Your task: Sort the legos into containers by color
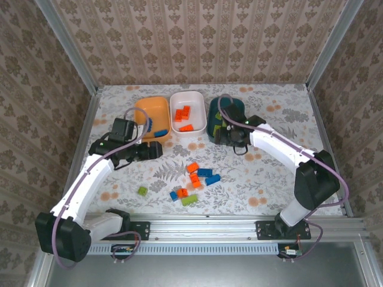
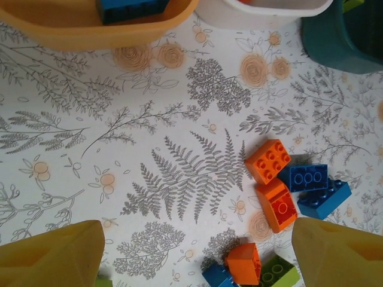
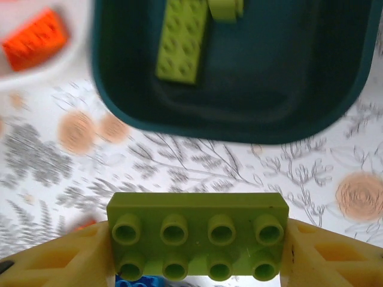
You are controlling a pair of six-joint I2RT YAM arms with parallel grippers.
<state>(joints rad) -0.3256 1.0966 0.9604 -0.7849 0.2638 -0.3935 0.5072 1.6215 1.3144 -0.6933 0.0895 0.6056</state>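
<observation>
My right gripper (image 3: 197, 254) is shut on a lime green lego (image 3: 197, 236), held level just short of the dark teal tub (image 3: 233, 119). That tub holds a long green brick (image 3: 182, 42) and a second green piece (image 3: 226, 7). From above, the right gripper (image 1: 220, 135) hovers at the teal tub's (image 1: 230, 106) near edge. My left gripper (image 2: 194, 263) is open over bare tablecloth, with loose orange (image 2: 267, 160), blue (image 2: 304, 177) and green (image 2: 275, 274) legos to its right. The left gripper (image 1: 157, 149) sits in front of the orange tub (image 1: 151, 110), which holds a blue brick (image 1: 160, 133).
The white tub (image 1: 194, 98) between the other two holds orange bricks (image 1: 182, 112). A lone green brick (image 1: 142, 191) lies left of the loose pile (image 1: 194, 182). Patterned walls enclose the table on three sides, and a metal rail (image 1: 197, 224) runs along the near edge.
</observation>
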